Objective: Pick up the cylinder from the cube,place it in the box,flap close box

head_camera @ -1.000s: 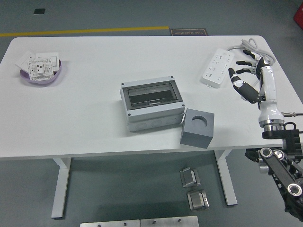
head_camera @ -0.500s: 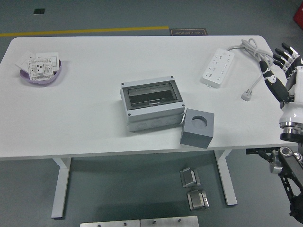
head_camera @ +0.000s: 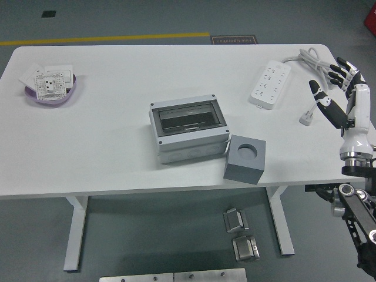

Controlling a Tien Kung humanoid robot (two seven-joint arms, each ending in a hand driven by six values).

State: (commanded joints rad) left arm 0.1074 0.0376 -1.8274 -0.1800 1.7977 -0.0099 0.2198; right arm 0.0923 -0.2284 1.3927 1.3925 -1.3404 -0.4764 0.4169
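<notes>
right robot hand (head_camera: 341,91) is hovering over the worktop's (head_camera: 117,147) right edge, fingers spread wide and holding nothing, beside a white power strip (head_camera: 269,83). near the front edge, a grey cube (head_camera: 245,159) is sitting with its top hole empty, just beside the grey box (head_camera: 188,128), whose flap is lying shut.

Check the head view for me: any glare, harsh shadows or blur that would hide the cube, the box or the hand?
Head view: even, soft light, no glare on the white table; only faint shadows beside the box and cube; both sharp. The right hand at the right edge is slightly soft, fingers spread.
</notes>
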